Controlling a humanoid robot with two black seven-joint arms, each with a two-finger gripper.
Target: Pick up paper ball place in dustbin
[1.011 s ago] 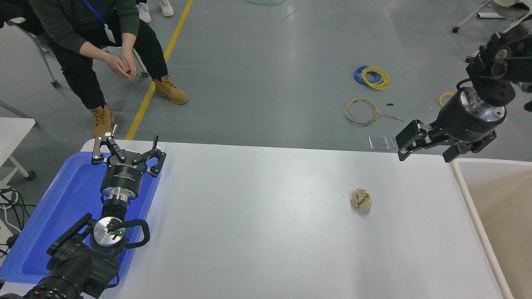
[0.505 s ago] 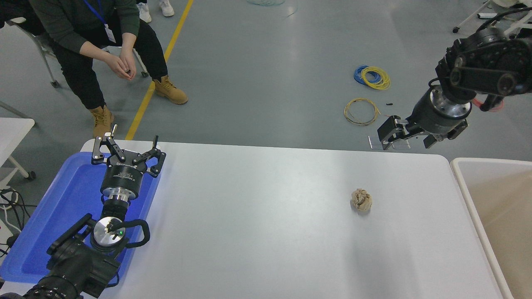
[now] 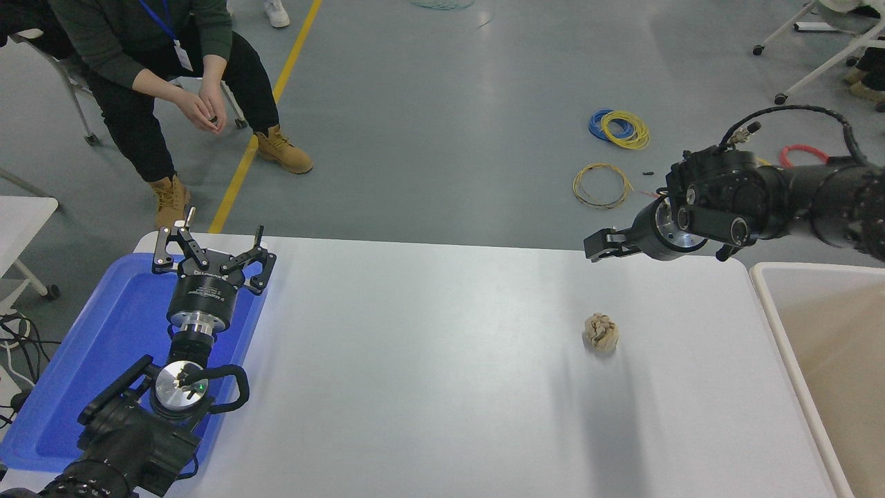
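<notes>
Grey floor lies beyond my white table (image 3: pixel 429 360). My right hand (image 3: pixel 596 249) hangs above its far edge, fingers open. Nearer me sits the paper ball (image 3: pixel 600 333), dustbin (image 3: pixel 774 311) at right. My left hand (image 3: pixel 211 249) spreads wide over the blue tray (image 3: pixel 104 346).

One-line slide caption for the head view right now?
Right gripper hangs above the table's far edge, beyond the paper ball; dustbin waits at right, left gripper parked over the blue tray.

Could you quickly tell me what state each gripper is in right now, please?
Left gripper: open, empty, parked over the blue tray.
Right gripper: open; holding nothing.
</notes>
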